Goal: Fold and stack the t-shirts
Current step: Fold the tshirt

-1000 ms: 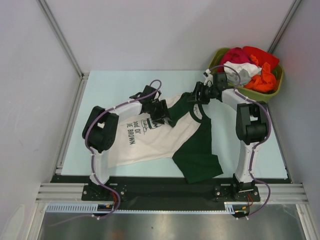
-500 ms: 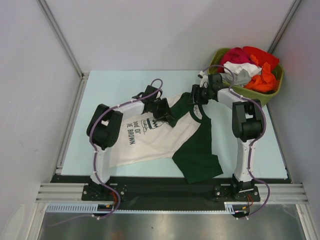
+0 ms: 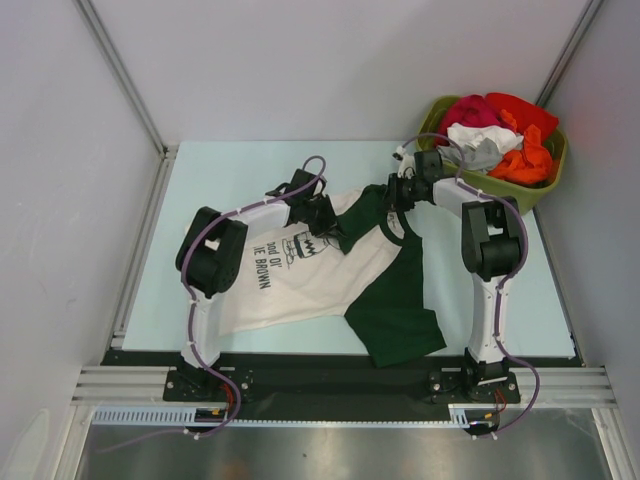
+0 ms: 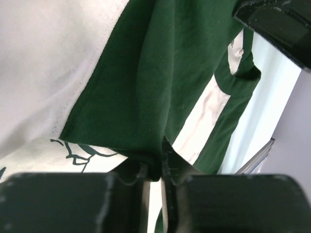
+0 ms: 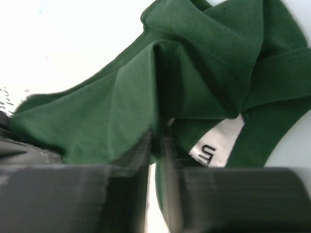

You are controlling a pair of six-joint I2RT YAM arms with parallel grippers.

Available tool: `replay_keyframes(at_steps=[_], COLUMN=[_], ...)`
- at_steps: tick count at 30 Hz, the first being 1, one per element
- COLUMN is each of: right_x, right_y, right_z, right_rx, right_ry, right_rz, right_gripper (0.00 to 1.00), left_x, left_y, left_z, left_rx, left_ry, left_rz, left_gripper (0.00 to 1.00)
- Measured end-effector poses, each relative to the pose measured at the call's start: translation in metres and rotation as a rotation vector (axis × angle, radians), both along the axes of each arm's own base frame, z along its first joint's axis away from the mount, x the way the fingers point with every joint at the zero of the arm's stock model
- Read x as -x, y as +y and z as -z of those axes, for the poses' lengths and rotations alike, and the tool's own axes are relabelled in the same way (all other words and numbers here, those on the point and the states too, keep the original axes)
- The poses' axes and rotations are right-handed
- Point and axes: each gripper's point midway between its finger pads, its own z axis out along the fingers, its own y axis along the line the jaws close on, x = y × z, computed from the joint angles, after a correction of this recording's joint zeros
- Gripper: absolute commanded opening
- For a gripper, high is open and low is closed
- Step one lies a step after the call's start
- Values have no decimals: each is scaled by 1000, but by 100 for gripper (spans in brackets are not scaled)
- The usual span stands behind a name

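T-shirt (image 3: 300,275), cream with dark green sleeves, lies spread on the desk (image 3: 230,170) between the arms. Left tool (image 4: 158,167) pinches its green sleeve edge; right tool (image 5: 156,141) pinches bunched green cloth by the collar.

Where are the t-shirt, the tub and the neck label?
t-shirt (image 3: 300,285), top external view, cream chest panel.
tub (image 3: 548,182), top external view, near olive wall.
neck label (image 5: 215,144), right wrist view, middle of the white tag.
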Motion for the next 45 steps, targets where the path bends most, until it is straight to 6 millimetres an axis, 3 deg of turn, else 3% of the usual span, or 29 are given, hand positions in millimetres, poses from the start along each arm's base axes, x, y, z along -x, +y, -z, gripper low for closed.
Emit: replay_keyframes(at_steps=[2,8,17,20,28,32,45], right_x=[1,11,51,64,96,102,95], right_y=[1,-2,-16,-17,-21,-27,-36], right_z=[-1,-9,-68,-78,-61,-53,-49], right_rx=[-11,-16,32,22,37,66,125], right_ry=[9,90,174,209,363,396,375], right_rz=[4,62,160,183,244,272,301], right_gripper=[0,0,0,0,0,0,0], left_x=[1,4,15,18,29,36,60], left_y=[0,3,2,1,-2,-1,2], left_z=[0,0,-2,-3,-7,-6,-1], left_rx=[3,5,35,47,81,88,107], left_ry=[6,31,93,110,164,192,293], left_rz=[3,6,20,28,45,54,66], left_gripper=[8,7,9,10,10,11,13])
